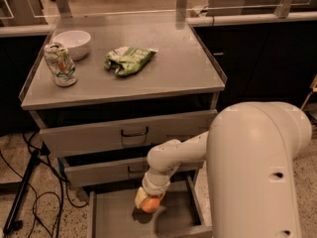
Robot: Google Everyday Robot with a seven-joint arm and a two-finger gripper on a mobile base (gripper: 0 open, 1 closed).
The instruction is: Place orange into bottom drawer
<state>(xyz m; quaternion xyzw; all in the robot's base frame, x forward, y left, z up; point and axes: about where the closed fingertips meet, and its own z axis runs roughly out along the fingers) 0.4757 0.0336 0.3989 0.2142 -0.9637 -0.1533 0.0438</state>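
In the camera view, the gripper [147,200] is hanging low inside the open bottom drawer [116,219], clamping the orange [151,205] close over the drawer floor. If let go from here, the round fruit may be rolling or bouncing toward the walls. The wrist is also risking a knock against the middle drawer [99,173] just above.

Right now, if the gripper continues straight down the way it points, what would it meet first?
Probably the floor of the bottom drawer, just below. The gripper hangs over it holding the orange; depth is unclear.
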